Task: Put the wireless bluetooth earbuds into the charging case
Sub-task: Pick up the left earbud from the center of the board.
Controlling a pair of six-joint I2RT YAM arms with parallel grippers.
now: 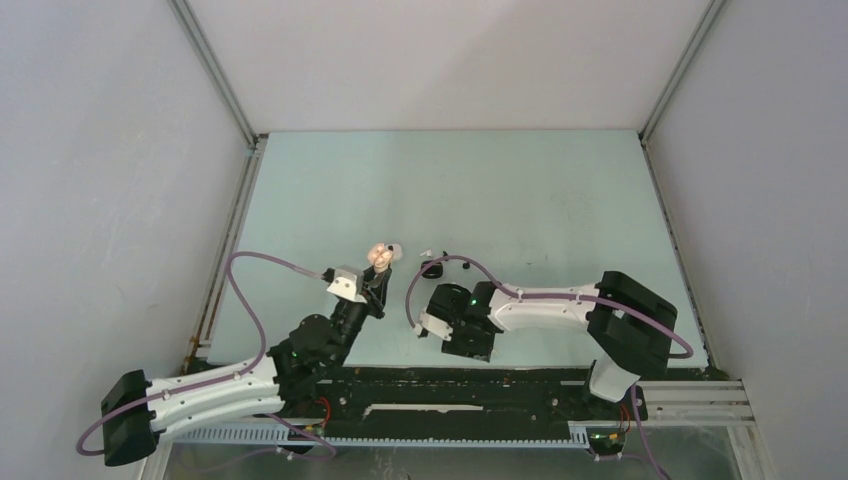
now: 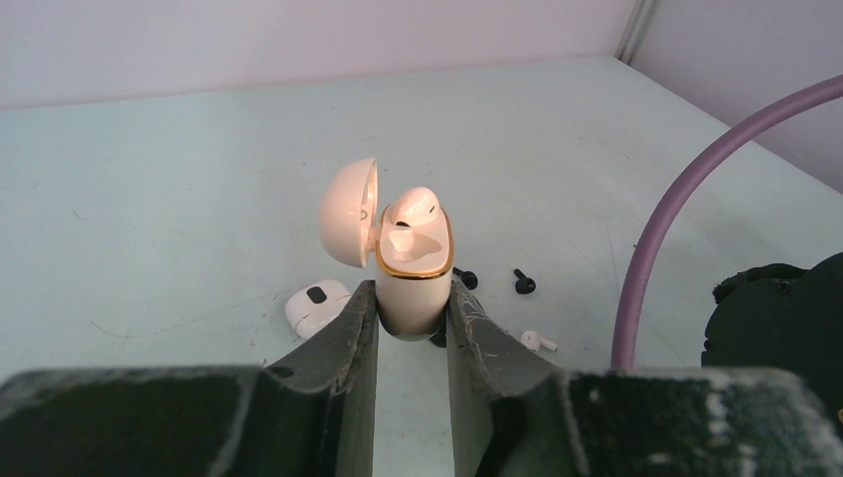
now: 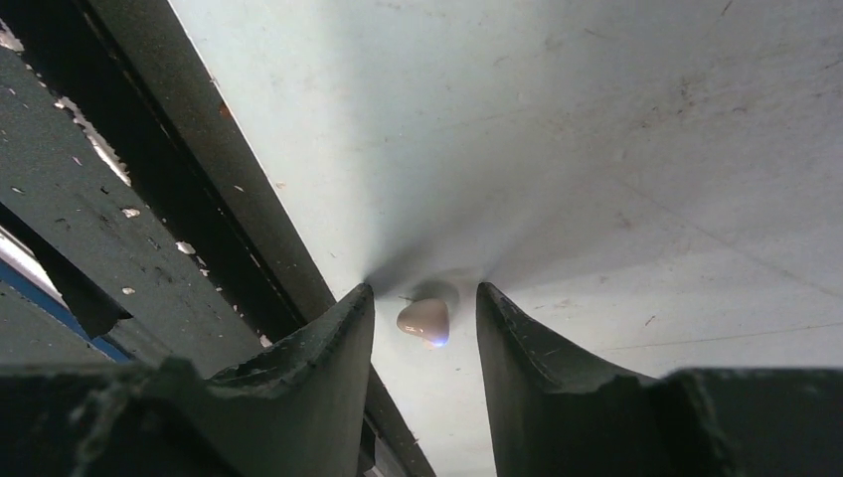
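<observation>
My left gripper (image 2: 413, 303) is shut on the lower body of a cream charging case (image 2: 413, 288) with a gold rim, held upright above the table. Its lid (image 2: 350, 211) hangs open to the left. One white earbud (image 2: 413, 207) sits in the case mouth. In the top view the case (image 1: 381, 255) stands left of centre. My right gripper (image 3: 425, 298) points down at the table near its front edge, jaws open. A small pale earbud (image 3: 424, 320) lies between its fingers, with a gap on each side.
Past the held case lie a closed white case (image 2: 316, 305), two black earbuds (image 2: 523, 283) (image 2: 465, 278) and a white earbud (image 2: 537, 342). A purple cable (image 2: 656, 229) arcs on the right. The dark front rail (image 3: 209, 189) runs beside the right gripper.
</observation>
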